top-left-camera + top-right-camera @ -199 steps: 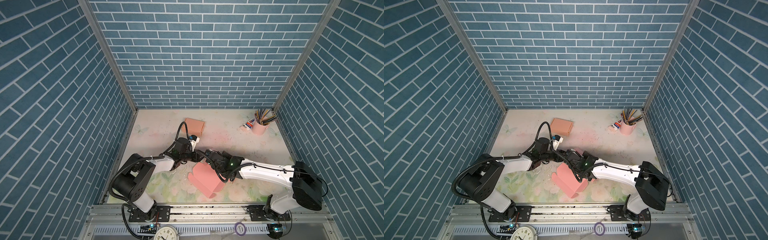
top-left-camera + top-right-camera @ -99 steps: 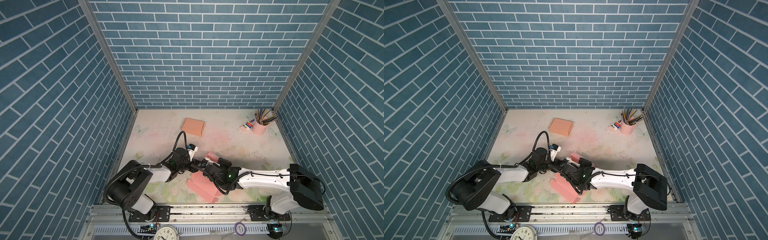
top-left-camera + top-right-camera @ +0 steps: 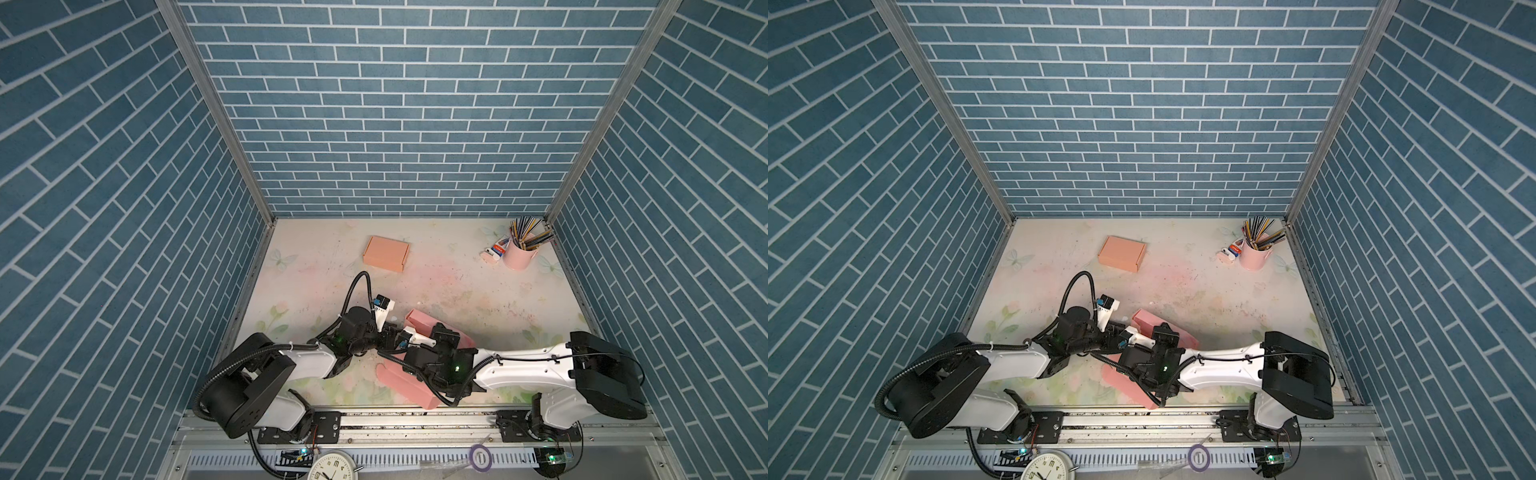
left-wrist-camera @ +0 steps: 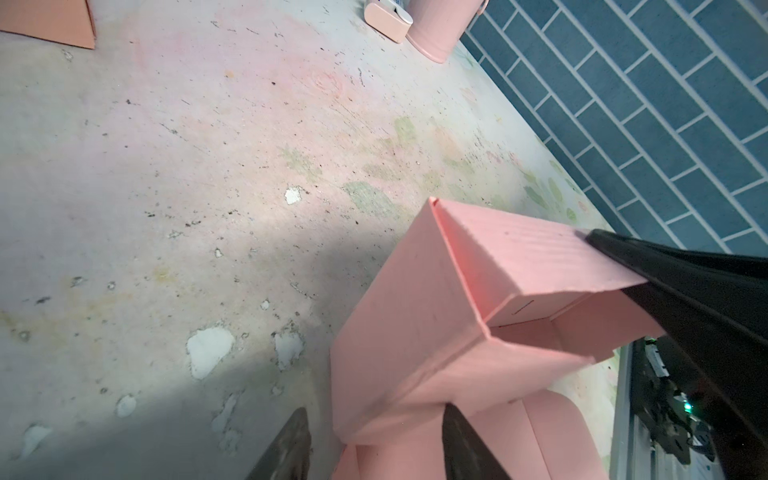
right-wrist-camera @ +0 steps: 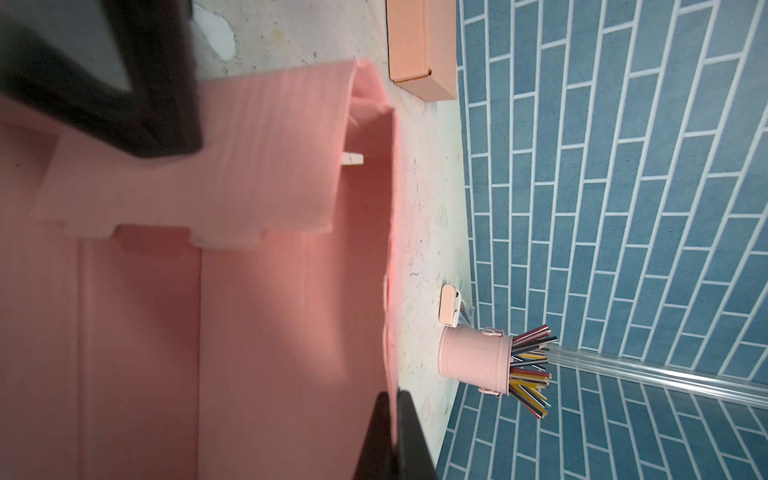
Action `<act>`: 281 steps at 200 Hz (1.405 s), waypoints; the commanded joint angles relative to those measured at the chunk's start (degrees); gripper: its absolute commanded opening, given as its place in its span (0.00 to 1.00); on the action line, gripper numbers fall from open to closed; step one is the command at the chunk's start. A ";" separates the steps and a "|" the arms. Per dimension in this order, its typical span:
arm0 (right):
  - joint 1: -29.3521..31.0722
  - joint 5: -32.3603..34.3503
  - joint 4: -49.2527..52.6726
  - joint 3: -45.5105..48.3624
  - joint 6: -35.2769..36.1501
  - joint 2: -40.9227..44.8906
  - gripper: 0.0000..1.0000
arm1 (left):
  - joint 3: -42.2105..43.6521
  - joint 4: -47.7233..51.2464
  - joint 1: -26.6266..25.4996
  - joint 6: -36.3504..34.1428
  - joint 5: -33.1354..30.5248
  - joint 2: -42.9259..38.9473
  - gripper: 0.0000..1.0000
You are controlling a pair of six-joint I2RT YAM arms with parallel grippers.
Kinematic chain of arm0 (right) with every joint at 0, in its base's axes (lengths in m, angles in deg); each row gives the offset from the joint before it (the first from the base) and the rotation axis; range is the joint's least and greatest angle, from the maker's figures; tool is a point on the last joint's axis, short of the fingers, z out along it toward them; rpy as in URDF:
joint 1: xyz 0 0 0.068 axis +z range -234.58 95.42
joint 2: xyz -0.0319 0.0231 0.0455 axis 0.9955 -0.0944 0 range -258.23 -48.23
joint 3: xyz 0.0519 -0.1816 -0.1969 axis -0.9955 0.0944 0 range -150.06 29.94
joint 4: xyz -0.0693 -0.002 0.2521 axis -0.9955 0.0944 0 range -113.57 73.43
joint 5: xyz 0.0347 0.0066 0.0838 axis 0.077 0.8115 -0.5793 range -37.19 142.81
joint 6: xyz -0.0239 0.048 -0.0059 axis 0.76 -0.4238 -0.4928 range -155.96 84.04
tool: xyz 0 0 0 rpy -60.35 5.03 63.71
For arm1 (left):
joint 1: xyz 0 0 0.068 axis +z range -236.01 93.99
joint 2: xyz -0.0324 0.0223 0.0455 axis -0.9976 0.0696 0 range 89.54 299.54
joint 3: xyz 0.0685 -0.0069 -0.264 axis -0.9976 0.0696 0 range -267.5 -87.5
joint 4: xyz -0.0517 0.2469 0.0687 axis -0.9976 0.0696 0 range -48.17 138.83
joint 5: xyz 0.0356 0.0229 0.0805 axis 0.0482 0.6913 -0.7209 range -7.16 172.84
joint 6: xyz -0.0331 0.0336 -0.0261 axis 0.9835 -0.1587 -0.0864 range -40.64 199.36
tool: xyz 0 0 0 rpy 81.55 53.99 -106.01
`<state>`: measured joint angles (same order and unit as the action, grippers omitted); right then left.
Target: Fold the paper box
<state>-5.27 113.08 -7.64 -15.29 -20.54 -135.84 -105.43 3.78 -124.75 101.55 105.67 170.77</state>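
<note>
Left gripper [image 4: 374, 411] stands spread about a corner of the pink paper box [image 3: 417, 323], front-middle of the table [image 3: 457, 282]; right gripper [image 5: 391, 401] pinches its raised wall; beside the pencil cup [image 3: 517, 257], a small packet [image 3: 494, 252], print too small to read.

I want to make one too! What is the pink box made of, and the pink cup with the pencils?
The pink box looks like thin corrugated cardboard, matte: fine ribs run across its flaps. The pencil cup looks like painted metal, smooth, with small side handles; plastic is possible.
</note>
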 commanded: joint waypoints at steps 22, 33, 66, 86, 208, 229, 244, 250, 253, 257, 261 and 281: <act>2.74 2.77 -1.82 1.85 2.81 -1.65 0.00 | 1.47 -3.34 -2.09 -2.84 -4.96 -0.46 0.54; 3.51 3.59 -2.18 2.15 2.99 -2.26 0.00 | 1.98 -4.03 -2.47 -2.70 -5.59 -0.70 0.55; 5.04 4.56 -2.30 2.47 3.10 -3.91 0.00 | 4.02 -5.93 -2.90 -3.14 -6.70 -1.33 0.55; 5.84 4.69 -2.34 2.30 2.79 -4.23 0.00 | 5.02 -7.30 -2.97 -4.02 -7.06 -1.63 0.55; 7.53 2.18 -1.26 1.64 0.35 -3.05 0.00 | 4.05 -14.84 -8.72 -8.08 -15.86 2.31 0.47; 7.62 1.52 -1.54 1.29 0.49 -2.70 0.00 | 3.81 -16.12 -10.26 -8.67 -18.37 3.23 0.42; 7.64 1.46 -1.62 1.20 0.47 -2.64 0.00 | 3.72 -16.60 -10.82 -8.83 -20.15 3.36 0.38; 7.70 1.51 -1.61 1.11 0.42 -2.65 0.00 | 3.57 -16.89 -11.04 -8.90 -20.47 3.56 0.36; 7.70 1.36 -1.63 1.04 0.39 -2.68 0.00 | 3.57 -17.01 -11.10 -8.97 -20.52 3.62 0.36; 7.70 1.26 -1.62 0.96 0.32 -2.57 0.00 | 3.41 -17.03 -11.19 -9.16 -20.69 3.67 0.35; 7.77 1.13 -1.64 0.98 0.31 -2.48 0.00 | 3.29 -17.06 -11.25 -9.28 -20.77 3.75 0.34; 7.79 0.67 -1.60 0.62 -0.21 -1.85 0.00 | 2.56 -16.36 -11.86 -10.16 -22.05 4.19 0.27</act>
<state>1.68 119.39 -10.14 -13.83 -19.18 -138.77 -101.10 -10.60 -135.61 93.23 86.76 174.22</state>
